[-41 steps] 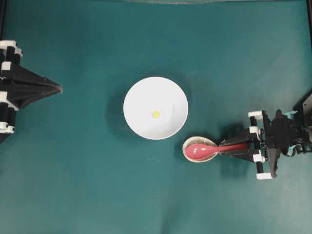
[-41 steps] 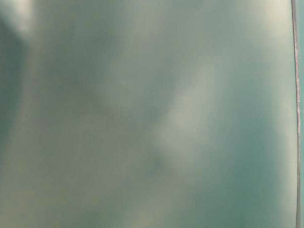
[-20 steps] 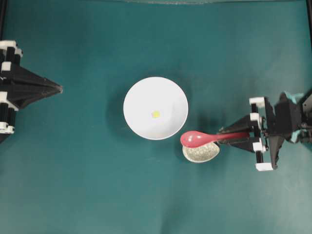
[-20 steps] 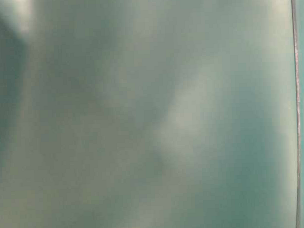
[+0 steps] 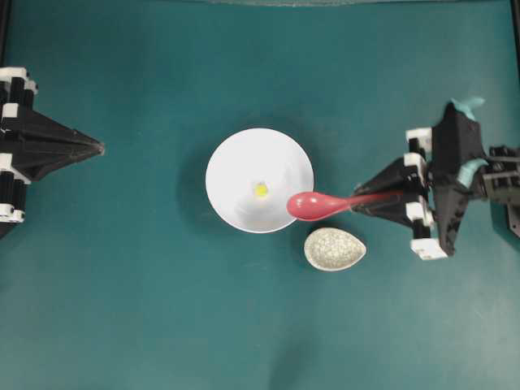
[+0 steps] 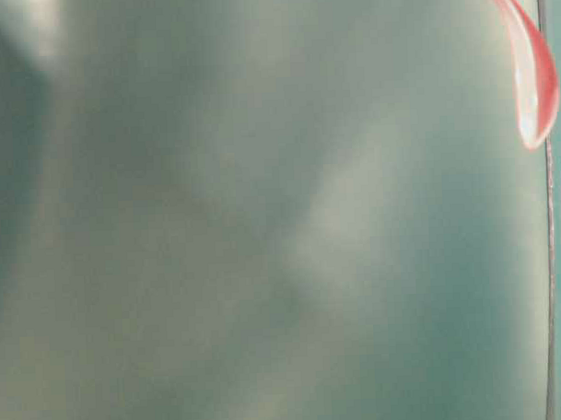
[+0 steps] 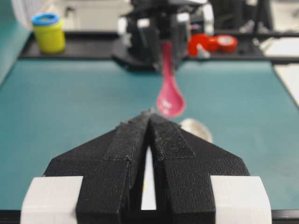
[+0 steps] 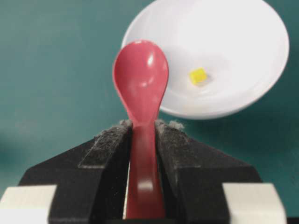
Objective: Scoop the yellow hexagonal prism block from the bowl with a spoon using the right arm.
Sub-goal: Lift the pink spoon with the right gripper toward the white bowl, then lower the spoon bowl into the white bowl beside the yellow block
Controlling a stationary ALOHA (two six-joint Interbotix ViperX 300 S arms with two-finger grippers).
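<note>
Teal table surface [image 5: 162, 325], two arms at opposite edges. Right gripper [image 8: 142, 128] clamped on the spoon [image 8: 141, 88] by its handle, scoop raised and reaching over the near rim of the bowl [image 5: 236, 166]. Yellow hexagonal prism block [image 5: 261, 190] sits in the bowl's bottom, just beyond the scoop, apart from it. Small speckled dish [image 5: 335, 249] just beside the bowl. Left gripper [image 7: 148, 114] closed, holding nothing, well apart at far side.
</note>
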